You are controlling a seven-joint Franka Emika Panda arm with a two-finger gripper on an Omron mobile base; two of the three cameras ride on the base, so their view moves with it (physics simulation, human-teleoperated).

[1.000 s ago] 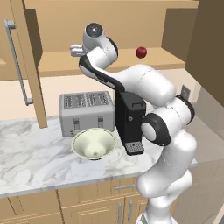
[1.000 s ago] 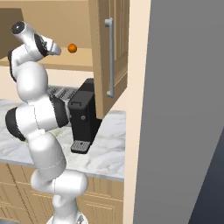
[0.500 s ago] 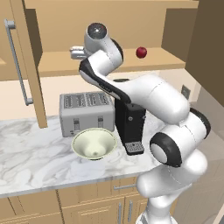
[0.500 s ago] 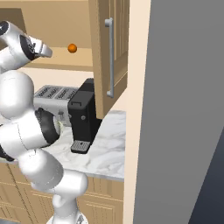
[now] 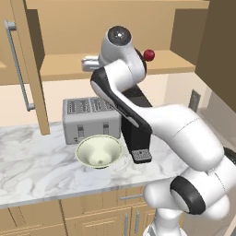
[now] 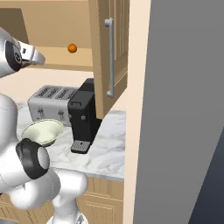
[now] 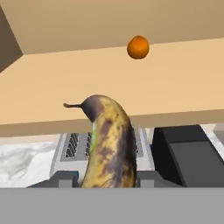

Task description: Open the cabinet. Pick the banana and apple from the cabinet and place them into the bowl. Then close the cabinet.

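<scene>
Yellow-brown and heavily speckled, the banana (image 7: pixel 108 144) rises between the tool's (image 7: pixel 107 178) two dark fingertips in the hand view, its stem end pointing up and away; the tool is clamped on the banana across its lower, thicker part. It hangs just in front of the shelf edge of the cabinet (image 5: pixel 120 64), above the toaster (image 7: pixel 72 146) and beside the black coffee machine (image 7: pixel 186 155).

In the left base view the tool's end sits at the shelf front (image 5: pixel 90 62), with the apple (image 5: pixel 148 55) resting further right on the same shelf, well apart from it. An orange ball (image 7: pixel 138 47) lies deeper on the shelf and is no part of the job. The bowl (image 5: pixel 98 150) stands on the marble worktop (image 5: pixel 32 161) just in front of the toaster, below and slightly to the side of the tool. Both cabinet doors (image 5: pixel 23 60) stand open.

The banana looks ripe, so likely soft and easily bruised; it should be light, and a modest squeeze across the thick middle ought to hold it without crushing. Its curve could let it pivot between the fingers during a swing, so a slow carry seems wise. The apple, by contrast, should be firm, smooth and round, apt to roll or slip; taking it across its widest part seems safest.
</scene>
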